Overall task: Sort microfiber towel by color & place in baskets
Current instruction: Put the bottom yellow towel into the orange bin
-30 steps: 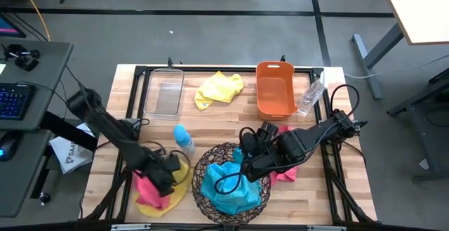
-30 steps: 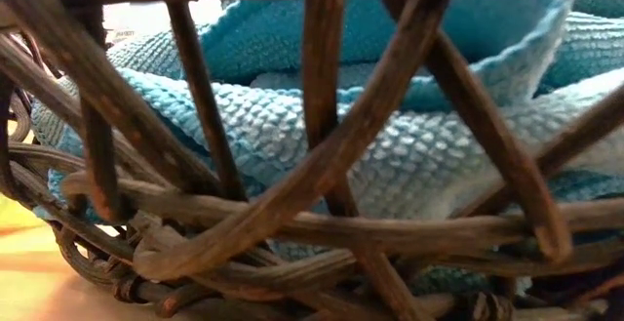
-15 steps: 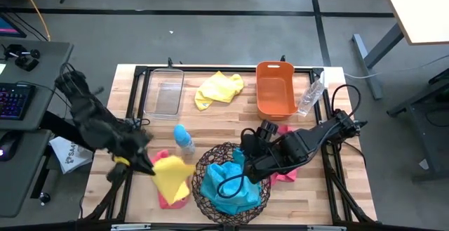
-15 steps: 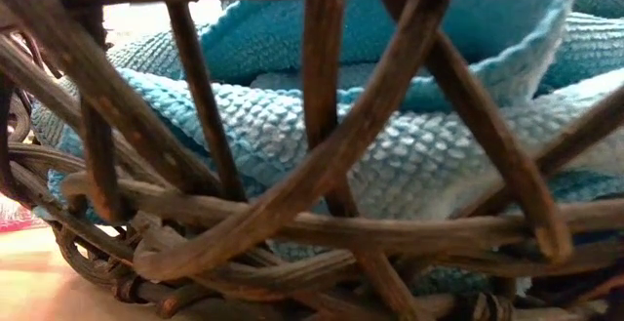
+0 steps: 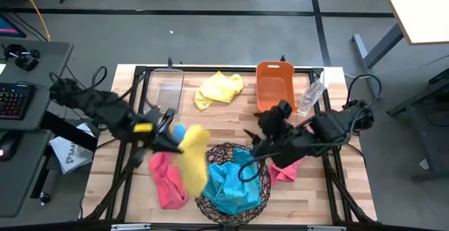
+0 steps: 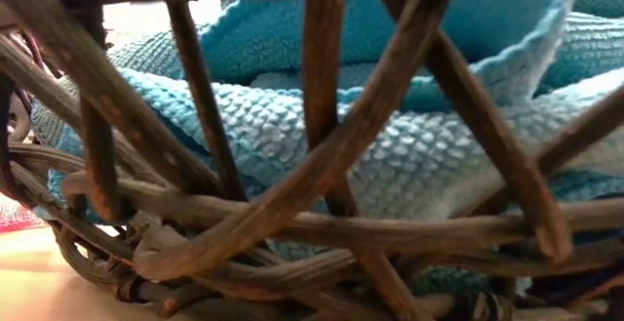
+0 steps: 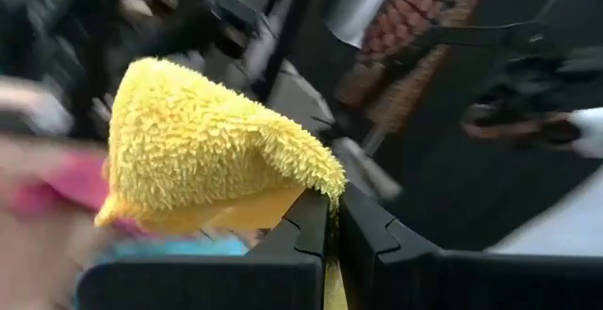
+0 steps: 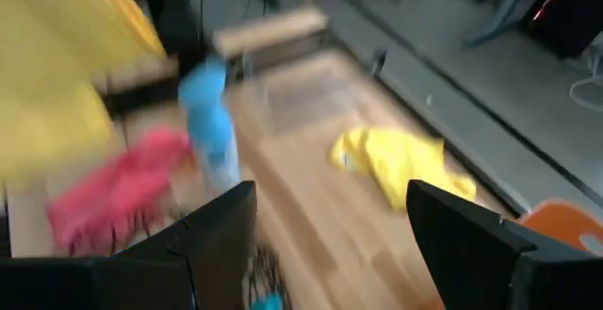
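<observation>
Lifted since earlier frame: yellow towel (image 5: 193,157), clamped in left tool (image 5: 170,140), hanging beside wire basket (image 5: 261,186). Pink towel (image 5: 165,180) uncovered on counter (image 5: 217,122). Right tool (image 5: 254,145) part open, empty, over basket rim.

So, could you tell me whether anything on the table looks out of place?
Yes: two bottles sit among the towels, a small blue one beside the left gripper's yellow towel, and a clear one lying beside the orange bin.
</observation>
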Controlling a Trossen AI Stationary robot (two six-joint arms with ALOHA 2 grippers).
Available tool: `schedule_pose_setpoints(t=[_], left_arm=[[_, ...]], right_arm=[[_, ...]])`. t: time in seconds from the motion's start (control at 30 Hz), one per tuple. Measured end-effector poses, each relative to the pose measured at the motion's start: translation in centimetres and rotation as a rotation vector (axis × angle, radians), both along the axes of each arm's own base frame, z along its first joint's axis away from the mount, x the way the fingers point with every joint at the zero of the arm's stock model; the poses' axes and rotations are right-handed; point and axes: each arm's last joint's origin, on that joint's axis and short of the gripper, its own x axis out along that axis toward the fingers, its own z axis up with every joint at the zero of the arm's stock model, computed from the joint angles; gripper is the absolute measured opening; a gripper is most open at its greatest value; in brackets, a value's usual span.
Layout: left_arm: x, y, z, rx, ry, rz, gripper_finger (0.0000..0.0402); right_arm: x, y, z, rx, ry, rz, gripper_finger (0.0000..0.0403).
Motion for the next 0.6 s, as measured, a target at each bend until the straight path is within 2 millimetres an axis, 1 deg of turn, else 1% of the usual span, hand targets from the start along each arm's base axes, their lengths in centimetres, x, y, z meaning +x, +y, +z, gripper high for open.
schedule_pose_setpoints(t=[0.1,0.17,0.27,0.37,0.43,0.6], left_arm=[[2.7,1.8,-0.2,0.166,-0.027,0.082,0.0],[4.7,3.1,-1.1,0.273,-0.011,0.122,0.0],[7.8,5.4,-2.8,0.371,0.027,0.15,0.0],[10.9,7.7,-4.6,0.446,0.044,0.214,0.0],[13.0,9.0,-5.7,0.472,0.022,0.261,0.0],[17.6,11.8,-7.6,0.496,-0.135,0.361,0.0]], right_arm=[[-0.2,-0.7,1.5,-0.032,-0.114,-0.037,0.027],[-0.3,-1.1,2.6,-0.057,-0.192,-0.067,0.027],[-0.5,-1.8,4.2,-0.096,-0.284,-0.114,0.027],[-0.9,-2.7,5.2,-0.14,-0.326,-0.167,0.027],[-1.2,-3.3,5.5,-0.152,-0.339,-0.202,0.027],[-2.1,-5.1,6.3,-0.152,-0.355,-0.252,0.027]])
